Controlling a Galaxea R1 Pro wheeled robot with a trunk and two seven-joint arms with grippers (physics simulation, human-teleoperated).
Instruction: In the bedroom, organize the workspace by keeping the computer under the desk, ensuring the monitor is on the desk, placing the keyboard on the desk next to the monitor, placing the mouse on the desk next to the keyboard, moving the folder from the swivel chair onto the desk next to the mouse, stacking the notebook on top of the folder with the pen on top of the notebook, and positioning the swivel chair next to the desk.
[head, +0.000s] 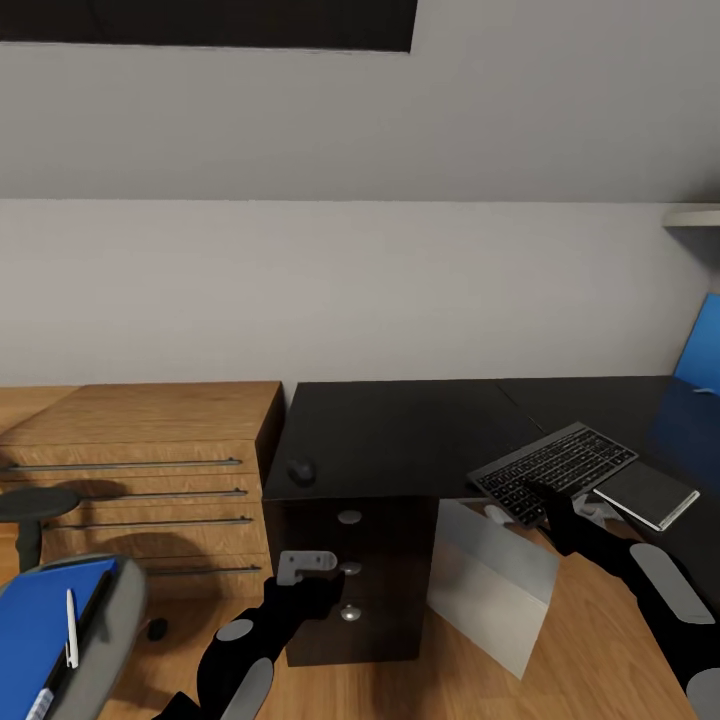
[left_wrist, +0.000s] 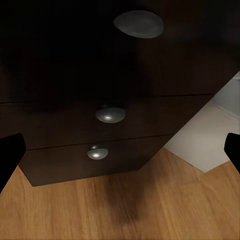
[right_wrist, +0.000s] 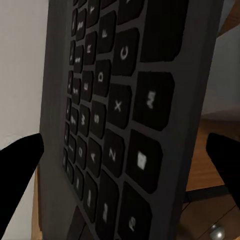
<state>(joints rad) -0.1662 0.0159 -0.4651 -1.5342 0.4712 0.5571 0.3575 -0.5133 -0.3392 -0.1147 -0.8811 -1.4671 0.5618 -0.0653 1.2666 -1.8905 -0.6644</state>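
Note:
The keyboard (head: 555, 468) hangs tilted over the front edge of the black desk (head: 400, 430), and my right gripper (head: 548, 506) is shut on it from below. Up close its keys (right_wrist: 120, 125) lie between the black fingers (right_wrist: 20, 170). On the desk rest the mouse (head: 301, 470) near the left corner and the grey notebook (head: 647, 493) right of the keyboard. Below the desk stands the light grey computer (head: 490, 590). The swivel chair (head: 110, 620) at lower left carries the blue folder (head: 40, 625) and the white pen (head: 71, 628). My left gripper (head: 305, 566) is open before the dark cabinet (left_wrist: 75, 65). The monitor is out of view.
A dark cabinet (head: 350, 580) with round knobs sits under the desk's left end, beside the computer. The wooden drawer chest (head: 140, 470) stands left of the desk. A blue panel (head: 700, 350) rises at the desk's far right. Wooden floor (head: 430, 690) lies between me and the desk.

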